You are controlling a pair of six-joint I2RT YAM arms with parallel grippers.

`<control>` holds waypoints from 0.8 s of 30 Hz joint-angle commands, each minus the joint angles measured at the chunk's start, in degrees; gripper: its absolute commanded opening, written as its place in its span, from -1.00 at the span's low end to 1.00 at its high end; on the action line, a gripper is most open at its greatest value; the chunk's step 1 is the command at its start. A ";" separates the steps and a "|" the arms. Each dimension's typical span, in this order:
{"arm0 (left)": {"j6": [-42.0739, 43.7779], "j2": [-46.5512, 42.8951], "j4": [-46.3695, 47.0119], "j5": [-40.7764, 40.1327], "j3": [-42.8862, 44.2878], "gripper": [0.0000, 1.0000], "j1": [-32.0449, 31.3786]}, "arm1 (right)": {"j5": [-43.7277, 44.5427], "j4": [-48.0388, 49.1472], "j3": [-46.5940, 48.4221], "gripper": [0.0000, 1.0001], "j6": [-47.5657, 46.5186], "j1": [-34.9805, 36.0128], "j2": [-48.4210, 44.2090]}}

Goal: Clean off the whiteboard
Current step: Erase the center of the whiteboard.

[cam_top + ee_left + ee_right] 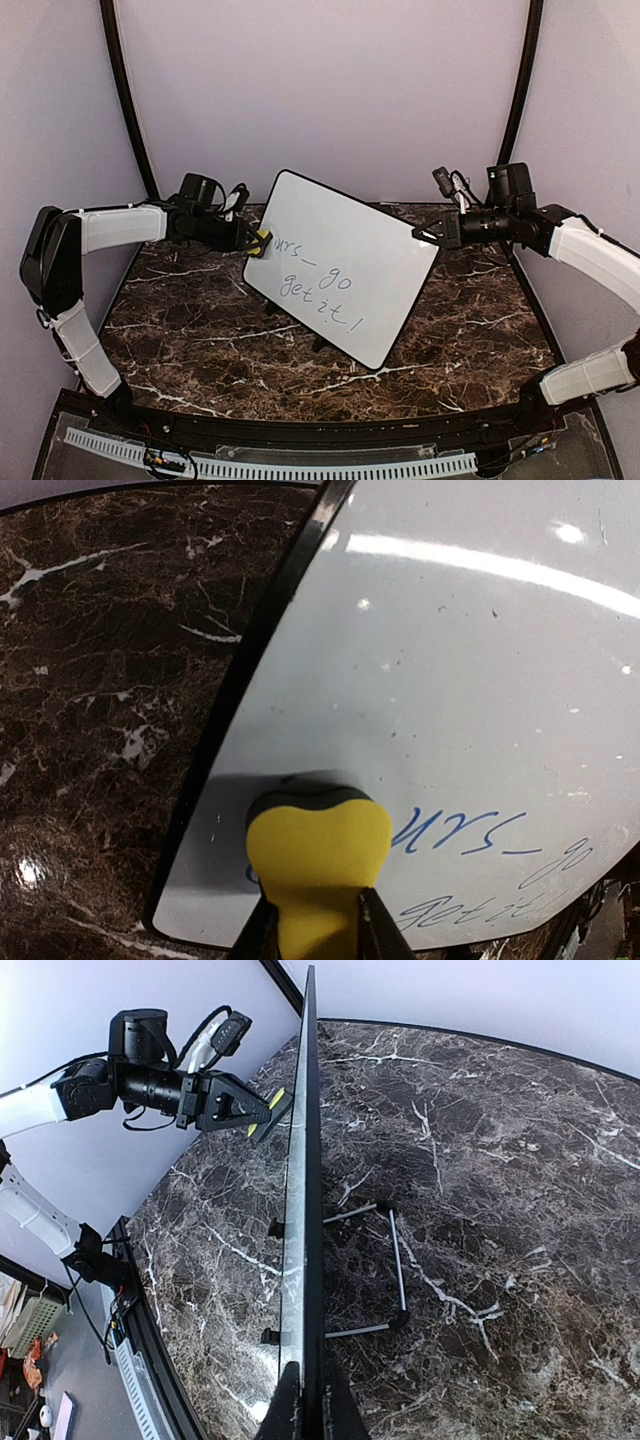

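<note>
Standing propped on the dark marble table, the whiteboard takes the middle of the scene, written face turned to the near side, one corner high at the far left and the panel sloping down to the near right; behind it a thin wire stand rests on the marble and props it up. And both arms are on it: the left arm comes in from the left, the right arm from the right, so the board sits squarely between the two. The right gripper is at the board's far right corner, fingers closed tight on the thin black frame, the edge running straight out from between them in the right wrist view. The left gripper is at the left edge, pinched narrow around a yellow eraser; its dark pad is pressed against the glossy face just inside the frame. Two lines of blue handwriting run to the right of it; the eraser sits right at the start of the upper line, covering its first letters.
</note>
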 commanded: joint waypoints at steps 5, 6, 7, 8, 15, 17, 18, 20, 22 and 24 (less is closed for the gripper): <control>-1.15 2.28 4.32 1.83 5.67 -0.86 2.50 | -0.61 5.01 0.52 -1.00 -4.70 0.56 -0.78; -1.25 2.32 4.41 1.92 5.82 -0.86 2.60 | -0.59 4.97 0.54 -1.00 -4.70 0.56 -0.71; -1.31 2.29 4.43 2.08 5.84 -0.86 2.67 | -0.58 4.88 0.56 -1.00 -4.70 0.56 -0.67; -1.44 2.23 4.22 2.27 5.71 -0.86 2.68 | -0.54 4.83 0.58 -1.00 -4.70 0.55 -0.66; -2.68 -0.50 2.61 2.73 -0.86 -0.86 2.61 | -0.57 5.04 0.54 -1.00 -4.70 0.64 -0.50; -3.07 -1.75 2.25 1.96 -3.36 -0.88 2.60 | -0.61 5.13 0.51 -1.00 -4.70 0.64 -0.27; -3.23 -2.02 1.79 1.50 -4.10 -0.89 2.60 | -0.69 5.17 0.55 -1.00 -4.68 0.65 -0.09; -3.55 -2.65 1.21 1.27 -6.10 -0.91 2.60 | -0.87 5.35 0.52 -1.00 -4.70 0.65 0.25; -4.04 -3.40 1.27 0.75 -8.04 -0.92 2.52 | -1.03 5.43 0.65 -1.00 -4.71 0.61 0.50; -4.60 -3.61 1.35 0.34 -9.56 -0.92 2.51 | -1.13 5.44 0.65 -1.00 -4.70 0.64 0.66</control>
